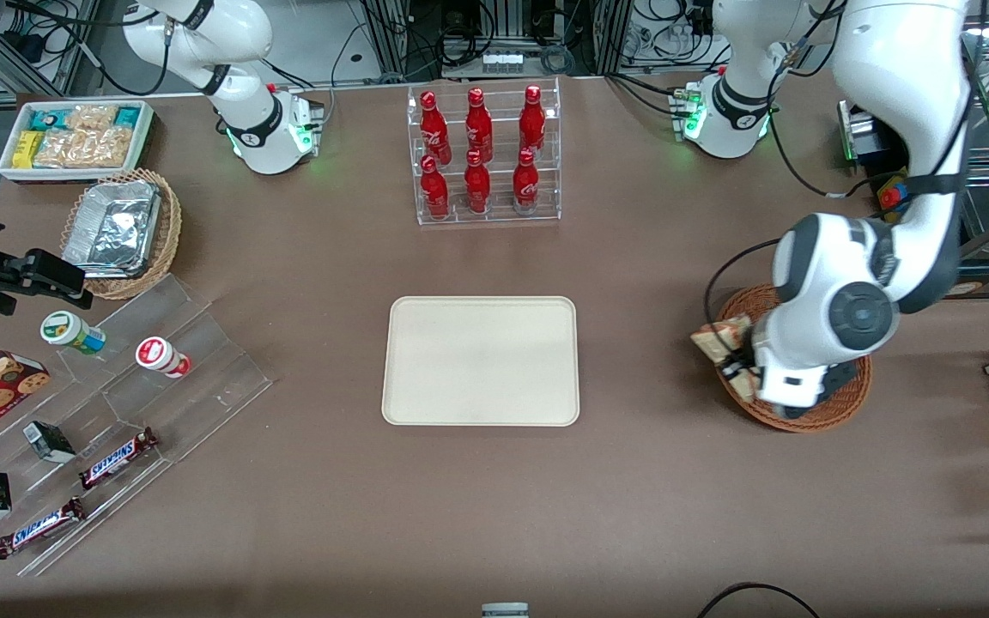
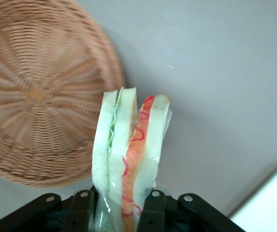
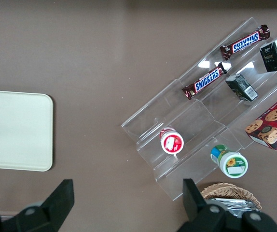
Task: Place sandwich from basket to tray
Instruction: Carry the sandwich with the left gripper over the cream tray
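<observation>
My left gripper (image 2: pixel 121 205) is shut on the sandwich (image 2: pixel 129 154), a pale bread wedge in clear wrap with green and red filling on its cut edge. It holds the sandwich lifted above the table, just off the rim of the reddish-brown wicker basket (image 2: pixel 37 92), which looks empty. In the front view the gripper (image 1: pixel 739 365) hangs over the basket's (image 1: pixel 838 412) edge nearest the tray, with the sandwich (image 1: pixel 722 339) sticking out toward the cream tray (image 1: pixel 482 360). The tray is bare; a corner of it shows in the left wrist view (image 2: pixel 269 200).
A clear rack of red cola bottles (image 1: pixel 482 154) stands farther from the front camera than the tray. Toward the parked arm's end lie a clear stepped shelf with candy bars and cups (image 1: pixel 117 429), a lighter wicker basket with a foil container (image 1: pixel 121 227) and a white snack bin (image 1: pixel 74 137).
</observation>
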`<state>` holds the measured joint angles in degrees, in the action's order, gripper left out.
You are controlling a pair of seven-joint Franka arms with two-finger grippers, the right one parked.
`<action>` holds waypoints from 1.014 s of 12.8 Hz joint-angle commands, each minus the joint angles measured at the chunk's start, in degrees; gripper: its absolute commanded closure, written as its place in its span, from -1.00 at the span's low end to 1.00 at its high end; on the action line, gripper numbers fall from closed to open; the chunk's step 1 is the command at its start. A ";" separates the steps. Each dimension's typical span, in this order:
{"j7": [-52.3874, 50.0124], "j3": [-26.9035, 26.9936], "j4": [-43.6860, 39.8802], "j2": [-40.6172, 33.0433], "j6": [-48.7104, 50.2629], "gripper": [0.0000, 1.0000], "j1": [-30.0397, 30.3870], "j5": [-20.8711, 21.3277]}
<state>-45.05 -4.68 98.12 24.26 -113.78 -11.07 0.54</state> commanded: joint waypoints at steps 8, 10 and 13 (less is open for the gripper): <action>9.09 -2.44 -12.07 13.26 -4.26 0.37 -15.11 0.25; 10.86 -2.52 -12.77 16.07 -5.75 0.35 -17.57 0.07; 10.25 -2.53 -16.19 20.38 -5.93 0.37 -20.48 -1.76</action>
<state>-35.52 -7.78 86.74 41.11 -120.09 -30.00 0.24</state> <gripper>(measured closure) 0.678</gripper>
